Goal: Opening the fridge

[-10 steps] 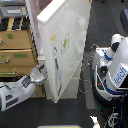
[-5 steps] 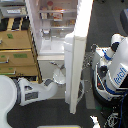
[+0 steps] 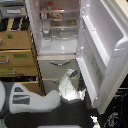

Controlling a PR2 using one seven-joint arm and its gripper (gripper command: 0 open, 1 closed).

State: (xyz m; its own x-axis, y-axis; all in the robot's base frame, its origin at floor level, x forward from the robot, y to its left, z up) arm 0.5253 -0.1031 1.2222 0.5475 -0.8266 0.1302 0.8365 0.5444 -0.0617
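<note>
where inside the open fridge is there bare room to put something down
The tall white fridge stands open. Its lowest white shelf looks bare, bordered by the side walls and the drawer front below. The upper shelves are crowded with small items. The white robot gripper sits low, beside the open door.

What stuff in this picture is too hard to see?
All in the exterior view:
- The gripper: too blurry to tell if it is open or shut.
- Items on the fridge shelves: too small and blurred to name.
- The fridge door: its outer face is turned away, and its top is cut off by the edge.
- The lower drawer: partly hidden behind the robot arm.
</note>
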